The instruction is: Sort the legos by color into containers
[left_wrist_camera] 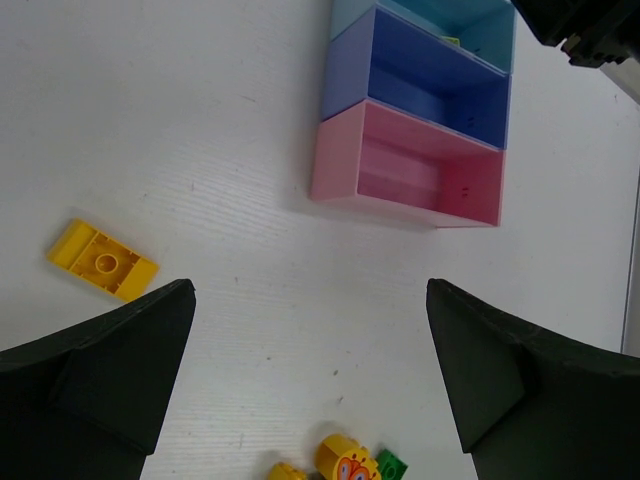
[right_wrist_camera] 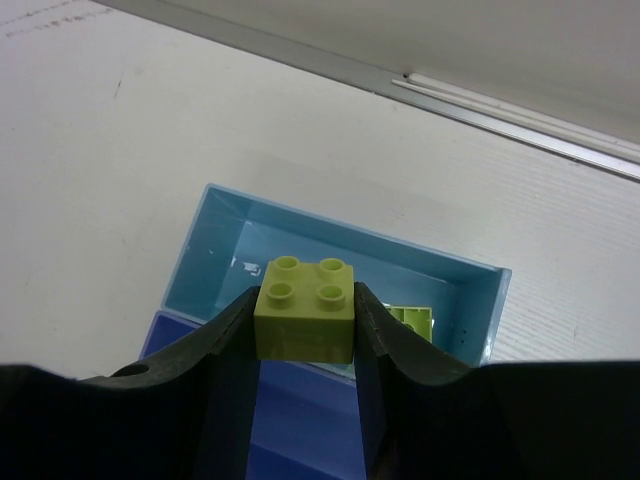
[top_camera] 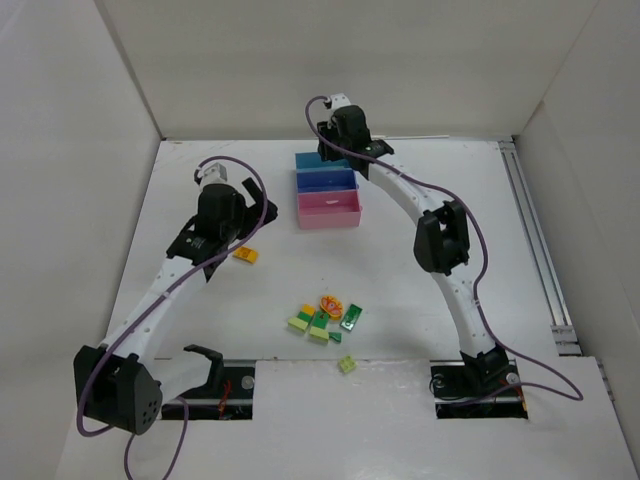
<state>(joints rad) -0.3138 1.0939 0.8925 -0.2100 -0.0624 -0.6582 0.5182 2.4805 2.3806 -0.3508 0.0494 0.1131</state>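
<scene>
Teal tray (left_wrist_camera: 350, 15) was cut by the top edge, second light green brick (right_wrist_camera: 414, 320) sat half behind a finger (right_wrist_camera: 375, 372), lowest bricks (left_wrist_camera: 345, 464) were cropped.

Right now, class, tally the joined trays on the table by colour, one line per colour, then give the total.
teal tray: 1
blue tray: 1
pink tray: 1
Total: 3 trays
</scene>
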